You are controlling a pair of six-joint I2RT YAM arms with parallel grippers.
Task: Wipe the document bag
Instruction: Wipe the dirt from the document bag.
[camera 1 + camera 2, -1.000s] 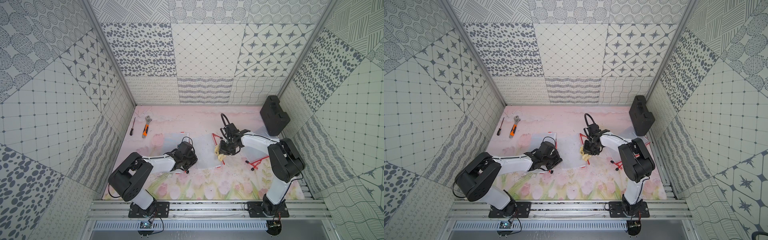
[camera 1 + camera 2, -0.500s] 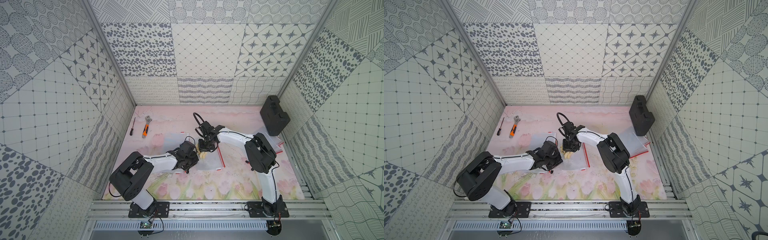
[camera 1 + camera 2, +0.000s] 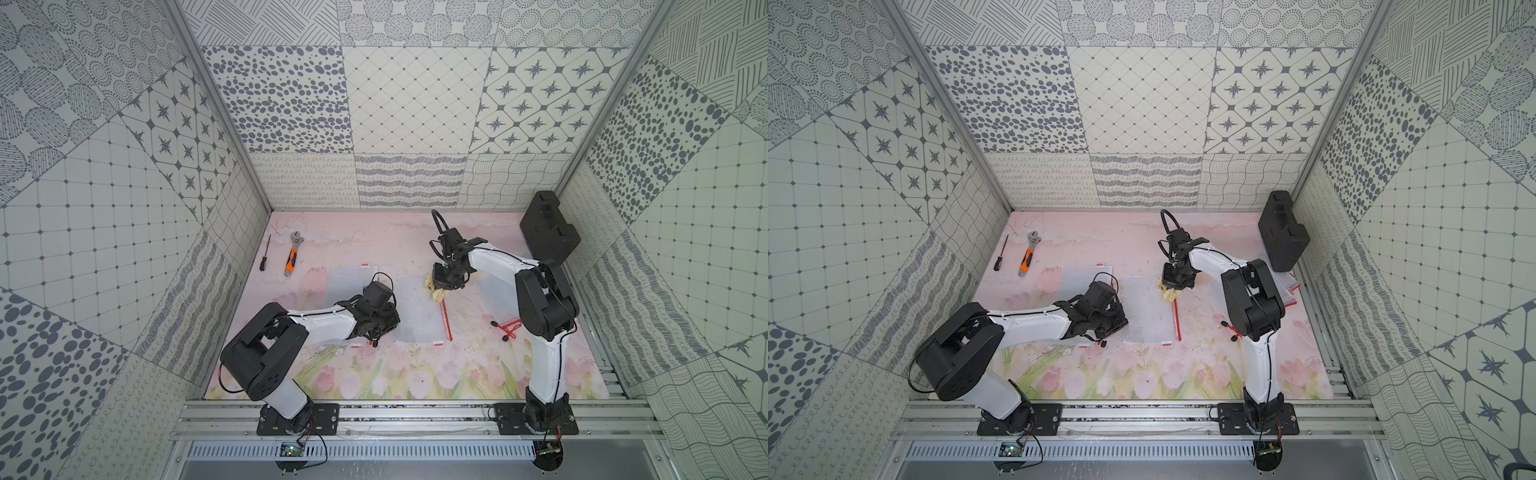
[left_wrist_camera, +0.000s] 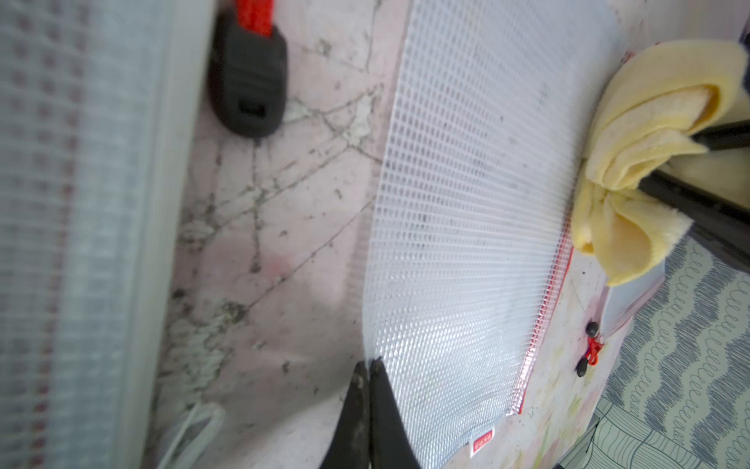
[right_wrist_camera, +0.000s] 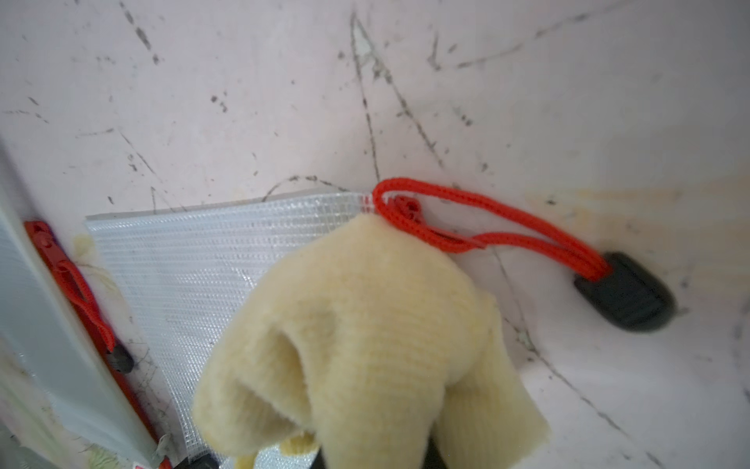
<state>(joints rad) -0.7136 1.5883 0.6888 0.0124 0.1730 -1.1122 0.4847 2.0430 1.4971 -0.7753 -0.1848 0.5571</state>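
Note:
The document bag (image 3: 417, 309) (image 3: 1148, 309) is a clear mesh pouch with a red zipper along its right edge, lying flat mid-table. My left gripper (image 3: 386, 322) (image 3: 1119, 322) (image 4: 367, 365) is shut with nothing in it, tips pressed at the bag's (image 4: 466, 223) left edge. My right gripper (image 3: 442, 286) (image 3: 1174, 286) (image 5: 377, 457) is shut on a yellow cloth (image 3: 437, 293) (image 5: 365, 325) (image 4: 633, 170). The cloth rests on the bag's (image 5: 195, 251) far right corner, beside the red zipper cord (image 5: 487, 219). The cloth hides most of the right jaws.
Another mesh bag (image 3: 351, 276) lies under my left arm, its black zipper pull (image 4: 247, 93) close by. More bags (image 3: 494, 297) and a red cord (image 3: 509, 330) lie by my right arm. An orange-handled wrench (image 3: 293, 257), a screwdriver (image 3: 264, 257) and a black case (image 3: 548, 232) sit at the back.
My right gripper swept the cloth left across the bag's far end, then back right to the zipper corner. The left gripper has stayed pressed at the left edge.

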